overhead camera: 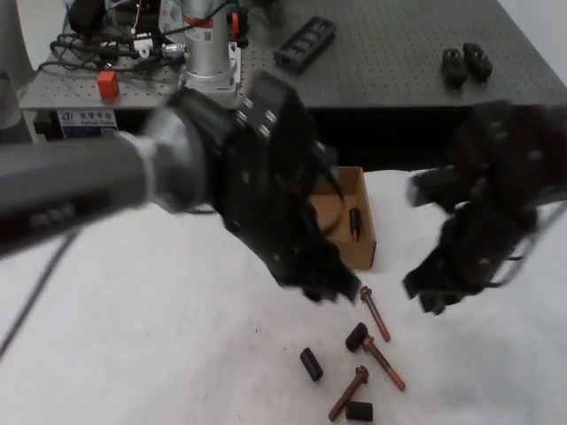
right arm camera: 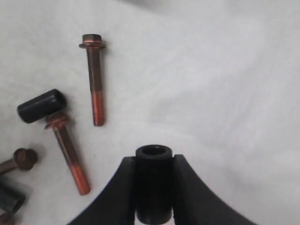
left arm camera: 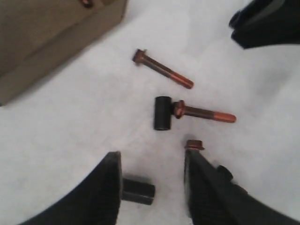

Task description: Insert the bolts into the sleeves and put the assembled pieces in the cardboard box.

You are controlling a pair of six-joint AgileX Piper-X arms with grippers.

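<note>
Your right pincer [right arm camera: 153,161] is clamped on a black sleeve [right arm camera: 153,187] above the white cloth [right arm camera: 225,70], and your left pincer [left arm camera: 151,161] hangs with its fingers spread wide over another sleeve [left arm camera: 138,191] lying on that cloth. Copper bolts [left arm camera: 162,70] and more loose sleeves [overhead camera: 311,364] lie near the cardboard box [overhead camera: 363,248], which holds one dark piece [overhead camera: 354,221] inside. The label [overhead camera: 89,119] on the rear bench [overhead camera: 399,44] carries print too small to read.
</note>
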